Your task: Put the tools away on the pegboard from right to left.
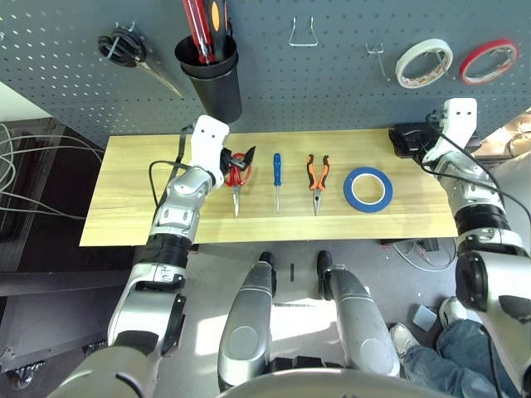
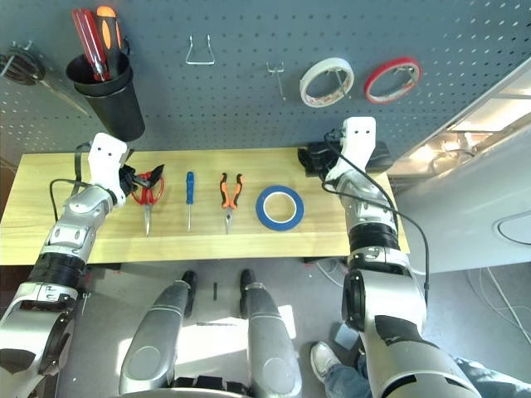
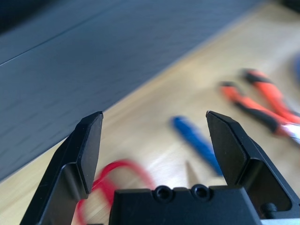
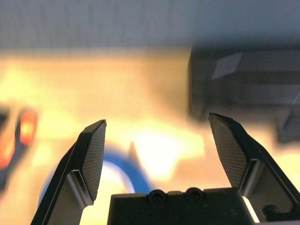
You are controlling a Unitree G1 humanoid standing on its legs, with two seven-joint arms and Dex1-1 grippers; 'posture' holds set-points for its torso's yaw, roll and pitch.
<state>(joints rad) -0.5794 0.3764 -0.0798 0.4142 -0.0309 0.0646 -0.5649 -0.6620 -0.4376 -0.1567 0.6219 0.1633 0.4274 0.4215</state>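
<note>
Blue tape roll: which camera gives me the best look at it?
The right eye view: the blue tape roll shows whole there, a full ring lying flat with bare table around it. The left eye view shows it whole too. The right wrist view catches only part, behind a finger; the left wrist view, just a sliver at the picture's edge.

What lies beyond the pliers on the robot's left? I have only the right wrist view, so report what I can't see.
Observer: A blue-handled screwdriver lies next on the table.
Operator: Tell me what hangs on the pegboard at right.
Observer: A white tape roll hangs beside a red one.
Operator: Report the left gripper.
Observer: Open, with nothing held.
</note>
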